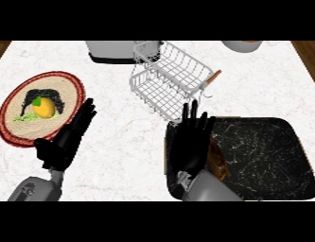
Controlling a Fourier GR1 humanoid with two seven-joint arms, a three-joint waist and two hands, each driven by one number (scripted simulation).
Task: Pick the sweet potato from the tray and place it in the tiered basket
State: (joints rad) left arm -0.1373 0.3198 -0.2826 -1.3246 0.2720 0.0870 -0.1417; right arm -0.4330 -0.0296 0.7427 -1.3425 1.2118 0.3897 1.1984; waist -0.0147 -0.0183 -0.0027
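Note:
A black marbled tray (pixel 271 156) lies at the lower right of the counter. The brown sweet potato (pixel 218 159) rests at the tray's left edge, mostly hidden beneath my right hand (pixel 192 142). That hand hovers over it with fingers straight and pointing away from me, open. The white wire tiered basket (pixel 167 78) stands tilted at the upper middle, just beyond the right hand's fingertips. My left hand (pixel 67 137) is open at the lower left, fingers straight, beside the round plate.
A red-rimmed woven plate (pixel 20 127) with a yellow fruit and greens sits at the left. A grey appliance (pixel 114 51) stands behind the basket, and a bowl (pixel 242 46) shows at the top right. Wooden floor borders the counter on both sides.

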